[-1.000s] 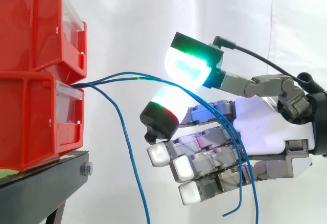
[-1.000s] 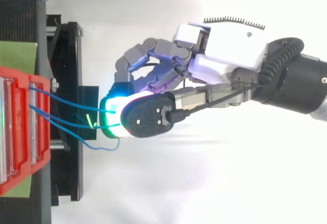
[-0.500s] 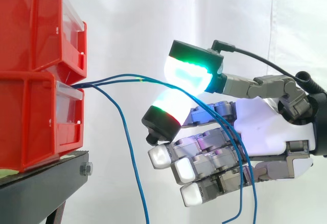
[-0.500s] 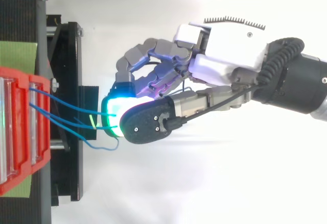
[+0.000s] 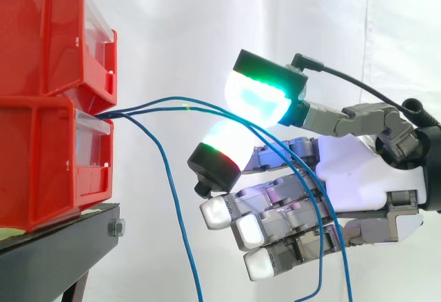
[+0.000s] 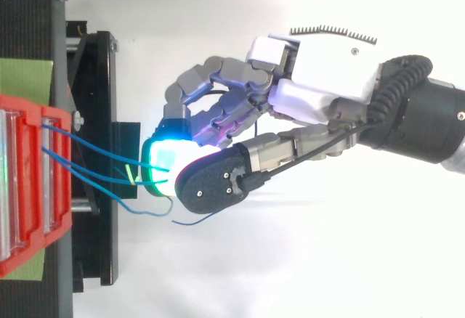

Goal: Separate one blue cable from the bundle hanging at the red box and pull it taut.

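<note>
Two blue cables (image 5: 172, 102) from red bins (image 5: 41, 109) are pinched by the hand (image 5: 358, 171).

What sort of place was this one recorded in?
Probably a robot lab test bench: a white curtain as backdrop, red bins on a black stand, and a robot hand pinching blue cables.

White-shelled hand (image 5: 351, 171), grey jointed fingers (image 5: 289, 195), thick pads (image 5: 258, 98) glowing white and green (black-backed), black wrist (image 6: 429, 118)

A white curtain (image 5: 179, 26) hangs behind my work. At the left a black stand (image 5: 55, 254) carries a green sheet (image 6: 25, 78).
</note>
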